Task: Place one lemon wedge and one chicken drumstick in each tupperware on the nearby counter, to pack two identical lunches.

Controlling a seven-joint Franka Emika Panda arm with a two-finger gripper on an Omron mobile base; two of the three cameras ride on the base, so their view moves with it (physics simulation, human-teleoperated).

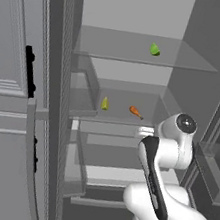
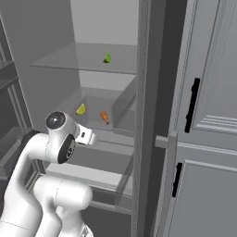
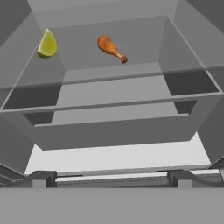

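The arm (image 1: 157, 181) is rising in front of an open fridge (image 1: 143, 16), its hand pointing into the grey interior. In the hand view two small dark fingertips (image 3: 43, 176) are standing far apart at the bottom, with nothing between them, so the jaws are sitting wide open and holding nothing. The gripper (image 3: 110, 177) is hanging level with the drawers (image 3: 113, 131), below and well short of the food.

A yellow lemon wedge (image 3: 47, 45) is lying on the middle glass shelf (image 1: 158, 107). An orange-brown drumstick (image 3: 111, 48) is lying on the same shelf, near the wedge but apart from it, its thin bone end pointing away from the wedge. In the left base view the wedge (image 1: 105, 103) is sitting left of the drumstick (image 1: 136, 112); in the right base view the wedge (image 2: 81, 109) is again left of the drumstick (image 2: 105, 116).

A second, greener wedge (image 1: 154, 49) is resting on the top shelf (image 1: 192, 57), well above the other two; it is showing in the right base view too (image 2: 107, 57).

Grey panelled doors with black handles (image 1: 30, 71) are standing beside the fridge on both sides of the scene.

No brand, label or writing is showing anywhere that can be read.
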